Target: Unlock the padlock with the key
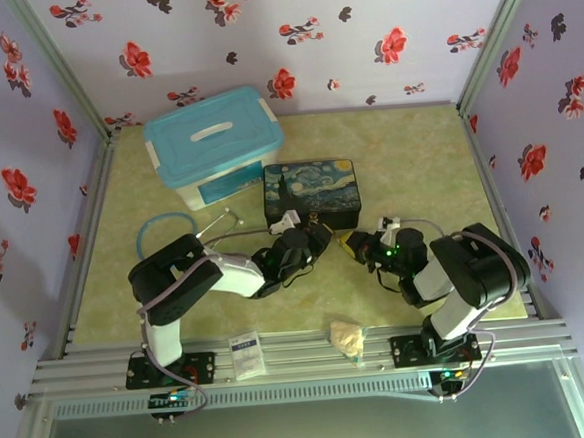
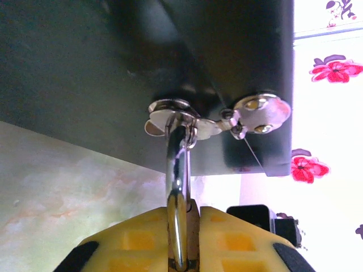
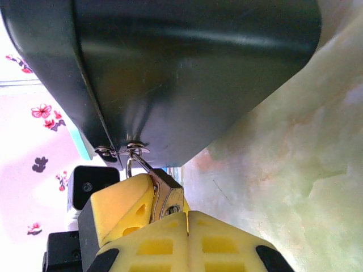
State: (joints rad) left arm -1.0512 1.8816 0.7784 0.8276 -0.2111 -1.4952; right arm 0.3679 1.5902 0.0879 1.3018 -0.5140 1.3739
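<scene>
The small brass padlock (image 3: 168, 192) hangs by its silver shackle (image 2: 178, 175) from the clasp (image 2: 173, 110) on the front of the starry-night box (image 1: 310, 190). My left gripper (image 2: 187, 211) is shut on the padlock body, one yellow pad on each side. My right gripper (image 3: 187, 215) is shut too, its tips just beside the keyhole (image 3: 172, 209) in the padlock's underside. The key is hidden between the right pads. In the top view, the left gripper (image 1: 319, 239) and the right gripper (image 1: 360, 244) meet in front of the box.
A white bin with a blue lid (image 1: 215, 144) stands behind and left of the box. A blue cable loop (image 1: 167, 228) lies to the left. A crumpled beige wrapper (image 1: 347, 337) and a white packet (image 1: 247, 354) sit at the near edge.
</scene>
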